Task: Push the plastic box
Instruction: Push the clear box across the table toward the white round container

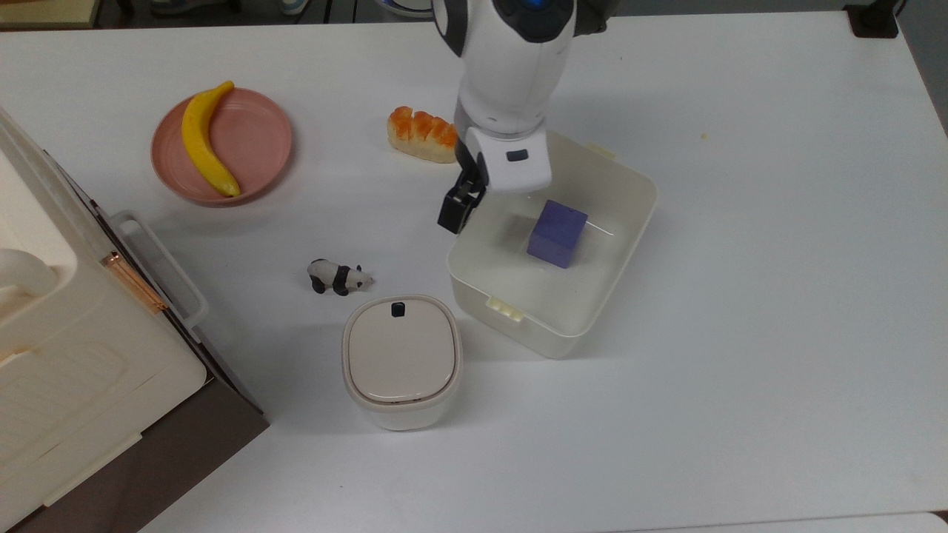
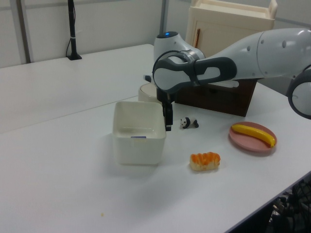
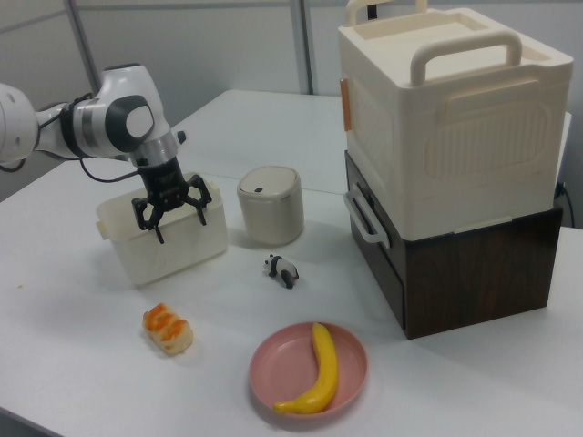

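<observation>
The plastic box (image 1: 621, 260), a cream-white open tub, stands at the middle of the table with a purple cube (image 1: 557, 233) inside it. My gripper (image 1: 463, 194) is low against the outside of the box's long wall on the top view's left, one dark finger (image 1: 452, 211) touching the rim. In the right view the gripper (image 3: 171, 217) is open, its fingers spread along the near wall of the box (image 3: 168, 253). The left view has the gripper (image 2: 167, 117) at the right-hand corner of the box (image 2: 138, 148).
A toy bread (image 1: 422, 135) lies behind the gripper. A pink plate (image 1: 255, 133) with a banana (image 1: 204, 141) is at the top view's left. A panda figure (image 1: 339, 277) and a small lidded container (image 1: 401, 359) sit near the box. A big cream appliance (image 1: 67, 348) fills the left edge.
</observation>
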`<state>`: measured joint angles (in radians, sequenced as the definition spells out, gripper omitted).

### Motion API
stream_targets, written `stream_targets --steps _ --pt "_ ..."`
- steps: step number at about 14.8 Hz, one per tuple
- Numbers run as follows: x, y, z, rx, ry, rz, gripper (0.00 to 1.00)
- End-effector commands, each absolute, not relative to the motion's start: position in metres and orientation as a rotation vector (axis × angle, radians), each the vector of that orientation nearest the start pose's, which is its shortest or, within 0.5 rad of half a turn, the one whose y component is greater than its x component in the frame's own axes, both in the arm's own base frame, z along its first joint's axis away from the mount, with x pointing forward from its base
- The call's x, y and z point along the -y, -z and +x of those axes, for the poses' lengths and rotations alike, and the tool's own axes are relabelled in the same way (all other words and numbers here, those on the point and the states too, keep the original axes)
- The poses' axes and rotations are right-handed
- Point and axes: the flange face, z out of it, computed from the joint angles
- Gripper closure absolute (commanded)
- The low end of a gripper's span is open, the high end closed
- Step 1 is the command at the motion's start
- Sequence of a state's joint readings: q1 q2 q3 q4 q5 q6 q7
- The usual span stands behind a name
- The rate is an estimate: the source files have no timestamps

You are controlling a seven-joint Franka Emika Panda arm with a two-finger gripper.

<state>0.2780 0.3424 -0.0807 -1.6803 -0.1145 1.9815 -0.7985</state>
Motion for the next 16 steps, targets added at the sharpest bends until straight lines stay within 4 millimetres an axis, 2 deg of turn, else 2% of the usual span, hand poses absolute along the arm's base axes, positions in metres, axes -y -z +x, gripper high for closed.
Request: stream_targets --steps 1,3,6,7,8,11,12,14,16 --pt "-0.149 -0.416 0.642 1.519 -0.029 -2.904 0.00" --pt "-0.155 -0.420 0.641 1.494 -0.012 -2.916 0.00" --pt "-0.149 -0.431 0.640 1.491 -0.001 -2.918 0.00" --pt "-0.145 -0.441 0.637 1.489 0.010 -2.920 0.00" --pt "-0.137 -0.450 0.634 1.470 0.005 -2.928 0.00" --pt "-0.090 -0.481 0.625 1.287 -0.041 -2.996 0.00" --pt "-0.076 -0.493 0.622 1.179 -0.028 -3.038 0.00" --pt "-0.051 -0.522 0.610 0.759 0.006 -3.159 0.00" --pt "-0.035 -0.540 0.598 0.437 -0.003 -3.216 0.00"
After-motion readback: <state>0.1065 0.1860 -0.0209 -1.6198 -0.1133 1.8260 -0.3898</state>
